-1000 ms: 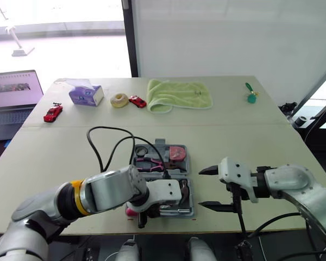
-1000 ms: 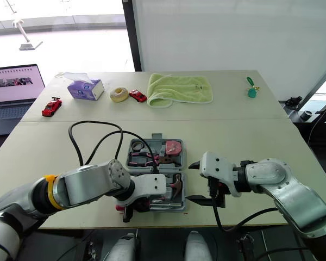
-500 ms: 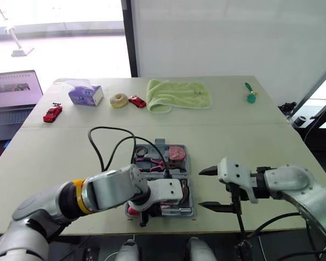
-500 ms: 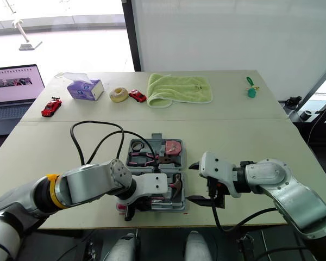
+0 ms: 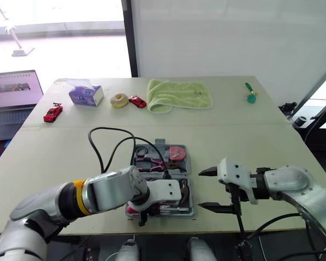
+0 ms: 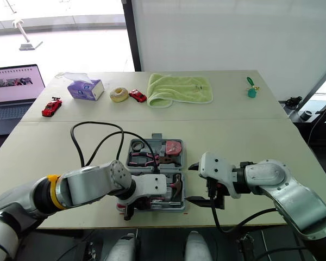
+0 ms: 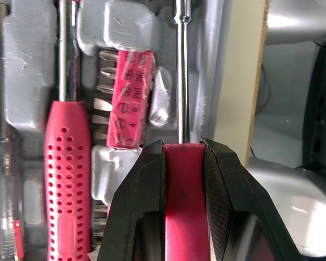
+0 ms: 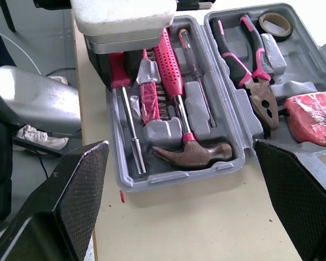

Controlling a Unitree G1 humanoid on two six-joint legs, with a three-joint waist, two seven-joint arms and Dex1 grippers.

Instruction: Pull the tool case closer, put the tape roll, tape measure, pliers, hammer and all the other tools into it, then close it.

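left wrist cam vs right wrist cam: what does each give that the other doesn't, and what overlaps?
Left wrist view: a close look at the left hand shut on the red-handled driver, plus the printed markings on the bit holder.
Right wrist view: the pliers, tape roll, red tape measure and the head of the hammer, all seated in the open tool case.
Both: the left hand on the driver, the bit holder and the hammer's dotted red handle.
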